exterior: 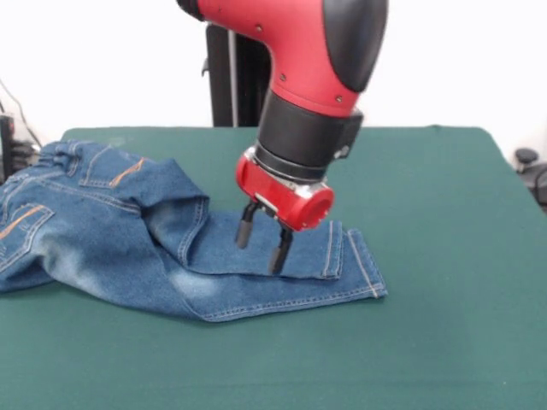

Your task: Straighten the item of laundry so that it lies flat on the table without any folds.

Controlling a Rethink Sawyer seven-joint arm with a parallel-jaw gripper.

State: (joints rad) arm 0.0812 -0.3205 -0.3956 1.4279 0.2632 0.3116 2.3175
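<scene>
The small blue denim jeans [111,231] lie on the dark green table [427,325], at the left and centre of the front view. The waist with orange-stitched pockets is at the far left, partly over the table's left edge. The upper part is bunched and folded, and one leg lies over the other, with the hems near the centre. My gripper [260,243] comes down from the red and black arm over the upper leg near the hems. Its two black fingers are apart, their tips several centimetres above the denim, holding nothing.
The robot's black pedestal [235,77] stands behind the table's far edge. Dark equipment shows at the left edge [8,141] and the right edge [530,171] beyond the table.
</scene>
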